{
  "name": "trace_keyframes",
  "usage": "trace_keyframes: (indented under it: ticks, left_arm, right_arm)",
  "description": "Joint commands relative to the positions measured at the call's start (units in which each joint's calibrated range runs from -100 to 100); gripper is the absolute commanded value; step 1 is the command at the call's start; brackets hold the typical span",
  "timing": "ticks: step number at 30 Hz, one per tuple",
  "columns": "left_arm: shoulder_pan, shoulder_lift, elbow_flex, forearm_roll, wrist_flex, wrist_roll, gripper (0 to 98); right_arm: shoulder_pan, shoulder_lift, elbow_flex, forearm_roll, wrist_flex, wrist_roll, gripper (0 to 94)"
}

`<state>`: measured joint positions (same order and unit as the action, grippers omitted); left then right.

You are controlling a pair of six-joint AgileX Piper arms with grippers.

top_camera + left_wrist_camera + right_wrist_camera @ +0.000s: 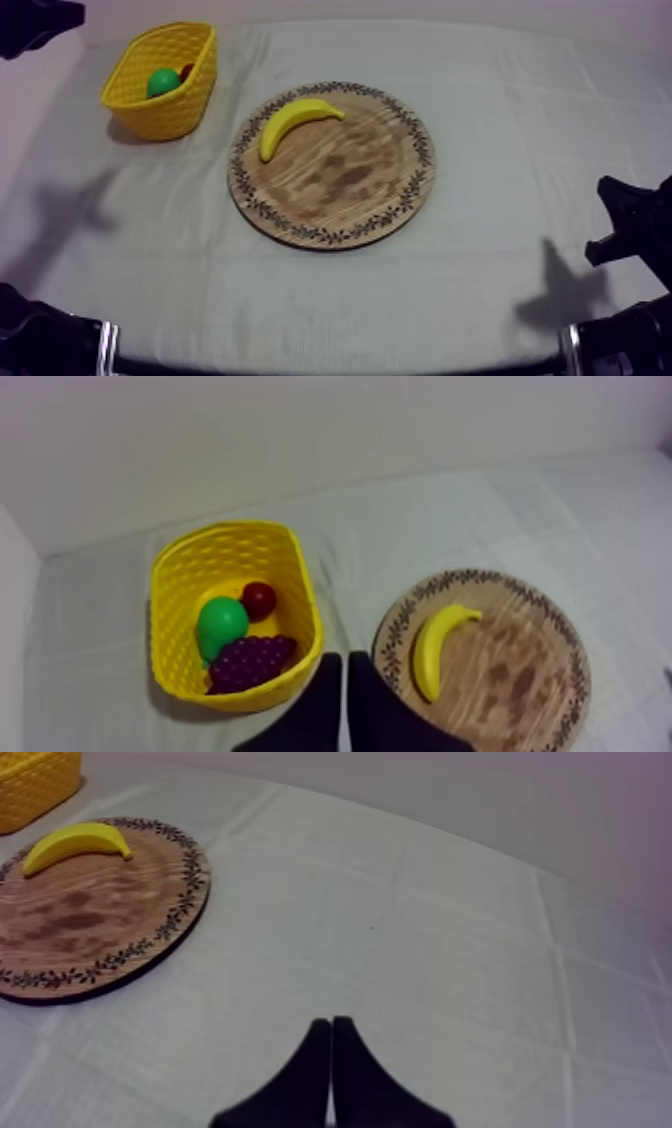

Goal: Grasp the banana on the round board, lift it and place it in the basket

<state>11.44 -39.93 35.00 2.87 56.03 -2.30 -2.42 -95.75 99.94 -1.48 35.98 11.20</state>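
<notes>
The yellow banana (293,122) lies on the upper left part of the round wooden board (350,190) with the patterned rim. The yellow basket (170,115) stands to the board's left, at the back of the table. In the left wrist view my left gripper (345,676) is shut on nothing and hangs high above the gap between the basket (180,591) and the board (500,676), with the banana (437,646) just beyond. My right gripper (331,1037) is shut on nothing over bare cloth, well away from the banana (78,842) and the board (100,922).
Inside the basket lie a green pear (221,626), a small red fruit (259,599) and a bunch of purple grapes (250,661). Grey-white cloth (500,120) covers the table around the board. A black part of my right arm (630,225) stands at the right edge.
</notes>
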Motion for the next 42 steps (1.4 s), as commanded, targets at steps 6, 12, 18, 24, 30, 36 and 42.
trace_keyframes:
  ticks: [6, 12, 18, 24, 30, 36, 42]
  left_arm:
    - [2.0, 15.2, -11.8, -0.01, 6.0, -2.5, 0.0]
    - [3.6, 23.4, -17.2, 0.02, 8.1, -3.8, 0.0]
    - [5.1, 29.2, -20.7, 0.33, 8.6, -5.6, 0.0]
    - [7.1, 34.9, -23.9, 0.45, 10.0, -6.8, 0.0]
    - [9.5, 41.1, -26.2, 0.46, 10.8, -6.8, 0.0]
    - [10.9, 47.2, -27.5, 0.88, 11.1, -6.5, 0.0]
    - [11.2, 52.1, -27.9, 1.29, 10.8, -6.7, 0.0]
  right_arm:
    - [0.0, 0.0, 0.0, 0.0, 0.0, 0.0, 0.3]
    - [0.0, 0.0, 0.0, 0.0, 0.0, 0.0, 0.3]
    - [0.0, 0.0, 0.0, 0.0, 0.0, 0.0, 0.3]
    - [0.0, 0.0, 0.0, 0.0, 0.0, 0.0, 0.3]
    - [0.0, 0.0, 0.0, 0.0, 0.0, 0.0, 0.3]
    - [0.0, 0.0, 0.0, 0.0, 0.0, 0.0, 0.3]
    - [0.0, 0.0, 0.0, 0.0, 0.0, 0.0, 0.3]
